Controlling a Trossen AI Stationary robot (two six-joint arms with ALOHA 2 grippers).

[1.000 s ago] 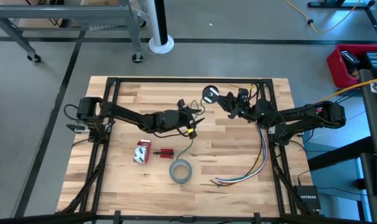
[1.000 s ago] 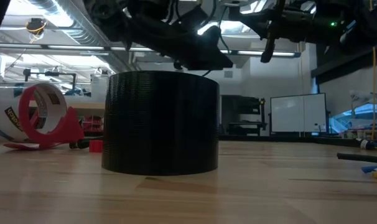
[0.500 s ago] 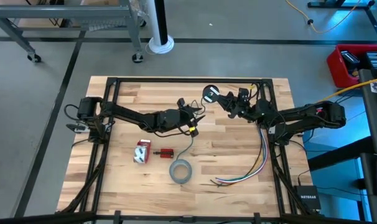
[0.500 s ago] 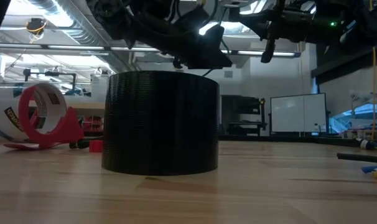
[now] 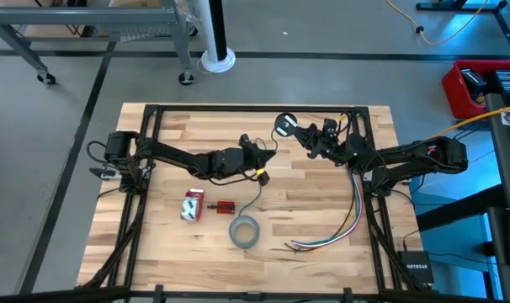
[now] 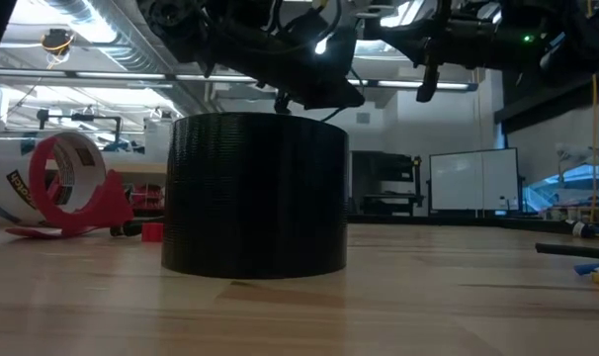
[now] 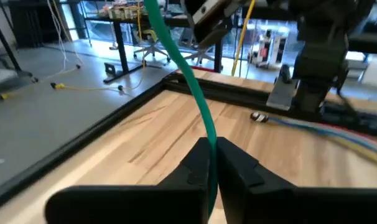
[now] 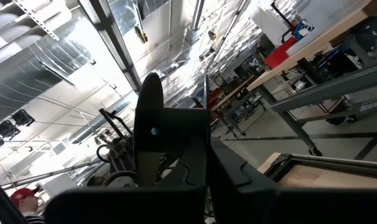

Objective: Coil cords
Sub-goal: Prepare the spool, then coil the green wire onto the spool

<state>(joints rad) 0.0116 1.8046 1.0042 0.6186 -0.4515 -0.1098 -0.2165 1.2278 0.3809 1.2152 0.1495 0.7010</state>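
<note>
Both claws are up off the worktop (image 5: 314, 202), near its far middle. Left claw (image 5: 263, 162) sits over the middle and is pinched tight on the cord (image 7: 187, 70). In the left wrist view the cord looks green and runs up and away from between the two fingers. Right claw (image 5: 299, 132) is a bit farther back and to the right. It is closed on the small round dark disc, with the flat round side held up.

So the cord stretches between the two claws, from the left one up and across to the disc in the right one. Its long way runs slanted across the back of the worktop. From the left claw a loose bit of cord also trails down toward the grey tape roll (image 5: 244, 231). I think the next wrap has to go round the disc, so the right claw is the nearer one.

No box or bin sits on the worktop. A bunch of coloured wires (image 5: 335, 229) lies well apart, by the right side.
</note>
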